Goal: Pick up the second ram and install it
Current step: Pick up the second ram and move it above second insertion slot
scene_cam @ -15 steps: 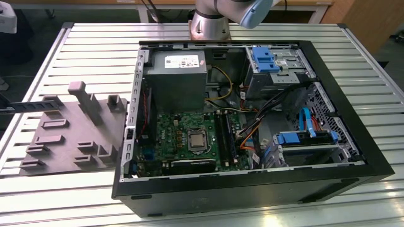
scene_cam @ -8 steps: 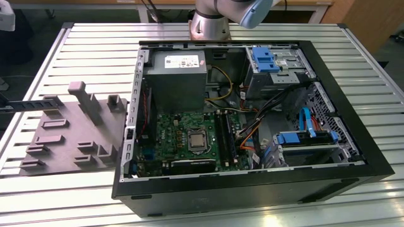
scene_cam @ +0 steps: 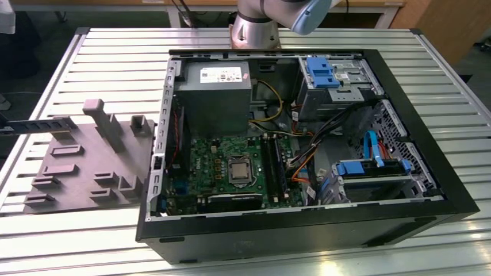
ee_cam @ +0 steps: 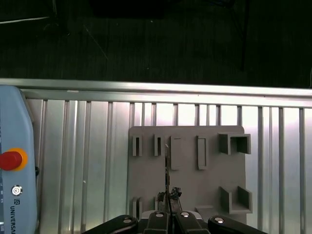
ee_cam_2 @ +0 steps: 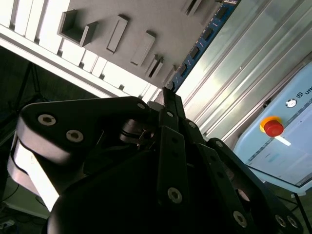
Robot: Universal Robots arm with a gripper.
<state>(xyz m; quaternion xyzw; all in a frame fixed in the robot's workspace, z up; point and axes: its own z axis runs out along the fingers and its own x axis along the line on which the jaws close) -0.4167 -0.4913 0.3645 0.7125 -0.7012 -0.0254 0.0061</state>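
One hand (ee_cam: pixel 168 196), closed tight, pinches the second ram (ee_cam: pixel 166 165).

Exterior view: high, distant, looking down on tray (scene_cam: pixel 77 172).
First wrist view: above gripper (ee_cam: pixel 169 200), facing straight down.
Second wrist view: close behind gripper, oblique.
Shared: tray.

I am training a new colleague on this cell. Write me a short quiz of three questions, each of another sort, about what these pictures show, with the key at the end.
1. True or false: the computer case lies open on the slatted table.
2. In the second wrist view, what does the gripper hold? A a yellow cable; B the second ram; C nothing.
3. Fill in: the round button on the pendant is ____ in colour.
Key: 1 true; 2 B; 3 red.
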